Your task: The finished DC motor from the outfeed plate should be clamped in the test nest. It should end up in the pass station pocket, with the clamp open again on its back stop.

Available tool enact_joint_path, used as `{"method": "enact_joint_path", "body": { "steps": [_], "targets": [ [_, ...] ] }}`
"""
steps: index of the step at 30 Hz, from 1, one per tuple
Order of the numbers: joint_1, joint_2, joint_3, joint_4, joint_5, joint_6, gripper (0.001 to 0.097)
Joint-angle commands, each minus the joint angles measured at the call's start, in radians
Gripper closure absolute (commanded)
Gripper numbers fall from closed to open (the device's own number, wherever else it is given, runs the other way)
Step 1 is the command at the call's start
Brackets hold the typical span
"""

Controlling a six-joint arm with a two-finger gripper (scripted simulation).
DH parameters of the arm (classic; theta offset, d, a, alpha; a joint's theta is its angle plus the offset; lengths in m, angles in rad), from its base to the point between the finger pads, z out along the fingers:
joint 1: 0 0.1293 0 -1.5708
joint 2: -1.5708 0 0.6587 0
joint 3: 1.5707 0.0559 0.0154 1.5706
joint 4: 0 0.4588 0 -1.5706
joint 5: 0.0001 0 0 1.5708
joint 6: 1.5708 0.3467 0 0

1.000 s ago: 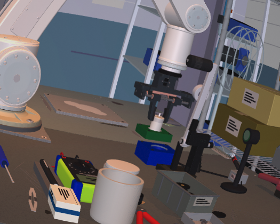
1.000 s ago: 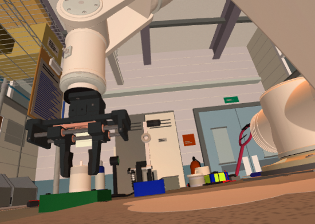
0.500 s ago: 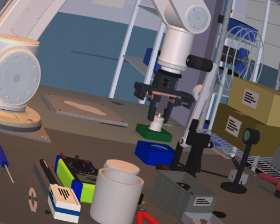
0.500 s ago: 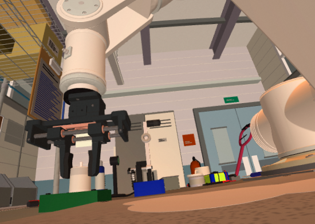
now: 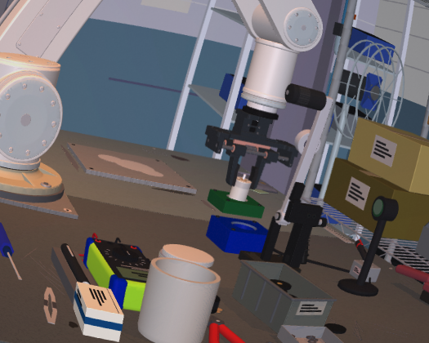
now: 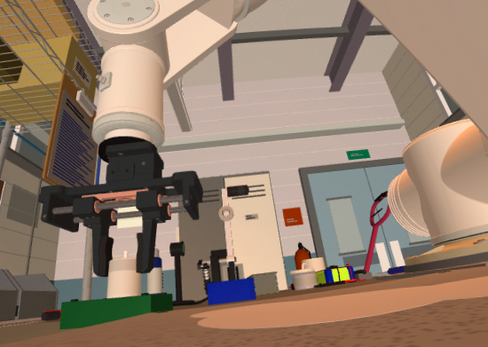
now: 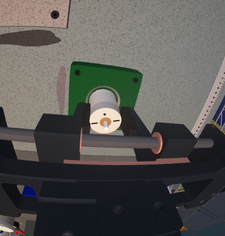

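Toward the back right of the bench a green station block (image 5: 236, 204) (image 6: 116, 309) (image 7: 103, 82) lies flat. The white DC motor (image 5: 240, 188) (image 6: 124, 277) (image 7: 104, 110) stands upright in its round pocket, shaft up. In front of it sits the blue test nest (image 5: 236, 233) (image 6: 230, 290), empty. Beside the nest the black toggle clamp (image 5: 300, 222) has its white lever (image 5: 312, 148) raised upright. My gripper (image 5: 242, 177) (image 6: 124, 256) (image 7: 105, 115) stands straight above the green block, its fingers on either side of the motor. It grips the motor.
The robot base (image 5: 20, 128) stands at the left, with a flat outfeed plate (image 5: 130, 168) beside it. Near the front are a white cylinder (image 5: 177, 299), a green meter (image 5: 118, 269) and a grey bin (image 5: 279, 295). Cardboard boxes (image 5: 394, 177) and a wire rack stand on the right.
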Motion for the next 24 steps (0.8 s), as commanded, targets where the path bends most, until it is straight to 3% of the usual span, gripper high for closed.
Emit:
{"method": "enact_joint_path", "body": {
  "steps": [1,7,24],
  "targets": [
    [0.000,0.000,0.000,0.000,0.000,0.000,0.0551],
    [0.000,0.000,0.000,0.000,0.000,0.000,0.0431],
    [0.000,-0.001,-0.001,0.000,0.000,0.000,0.0426]
  ]
}}
